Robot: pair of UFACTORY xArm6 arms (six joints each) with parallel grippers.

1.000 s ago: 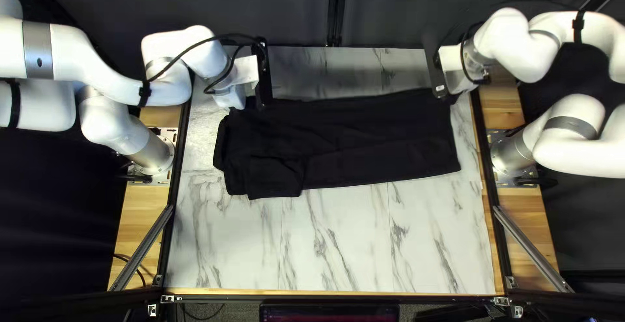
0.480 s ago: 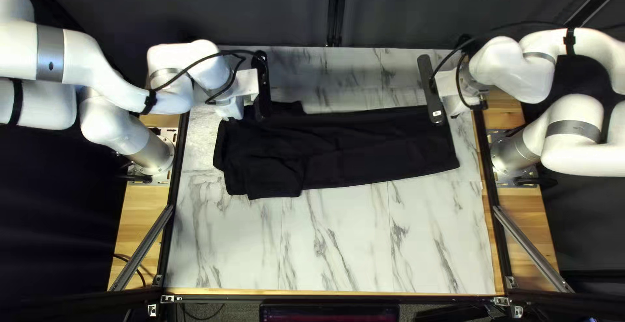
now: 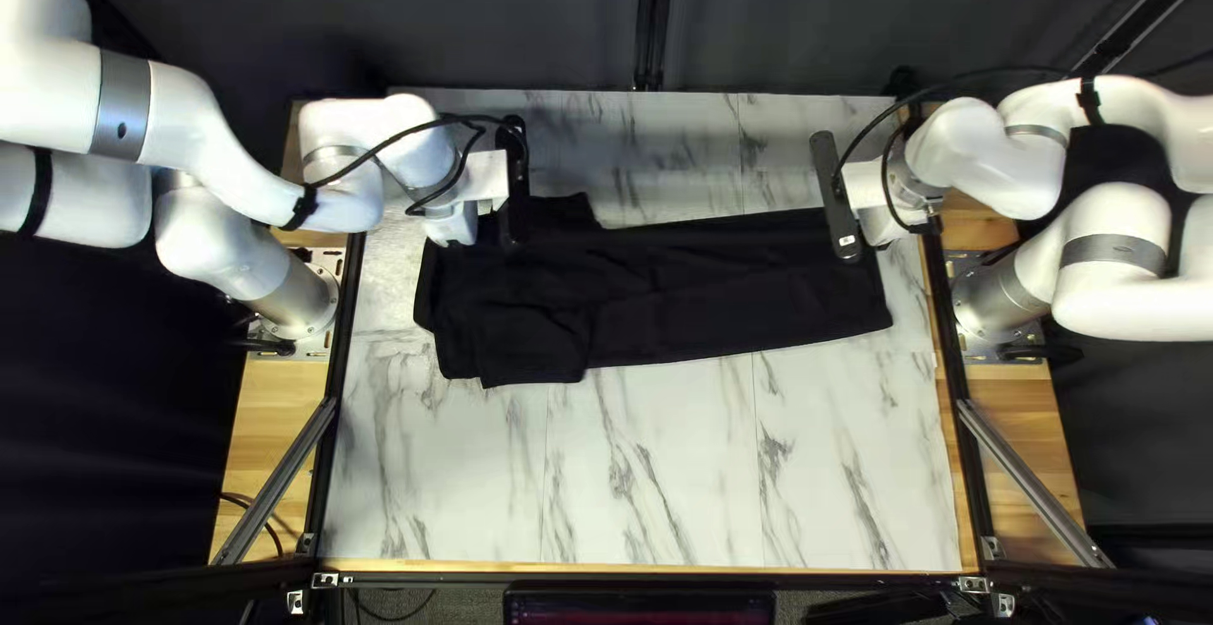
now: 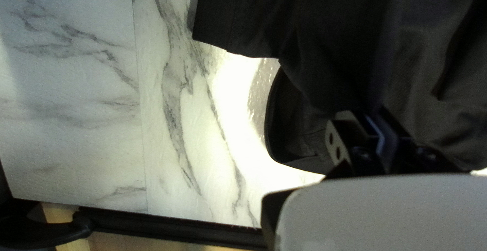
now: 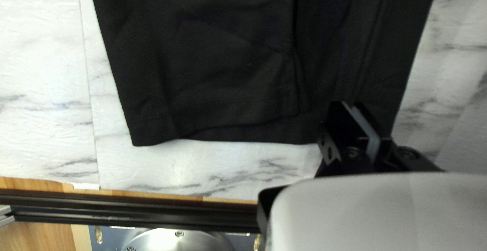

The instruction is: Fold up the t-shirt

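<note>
A black t-shirt (image 3: 708, 297) lies lengthwise across the table, its left part layered and wrinkled. Over its far left part is my left gripper (image 3: 513, 243); my right gripper (image 3: 848, 256) is low at the far right corner. In the left wrist view, folds of the shirt (image 4: 324, 73) run to my left gripper (image 4: 376, 113), which is closed on cloth, the pinch itself partly hidden. In the right wrist view, my right gripper (image 5: 350, 105) is closed at the hem end of the shirt (image 5: 218, 73), a long crease leading to its tips.
The marble-patterned table (image 3: 657, 473) shows bare along its near side and in a strip behind the shirt. Black rails run along both table sides, with the arm bases just outside. A dark curtain (image 3: 531, 18) hangs behind the far edge.
Both grippers have moved toward the table's near side. The shirt's far edge has come nearer too, mostly in the first half second, and a flap now shows beside my left gripper.
</note>
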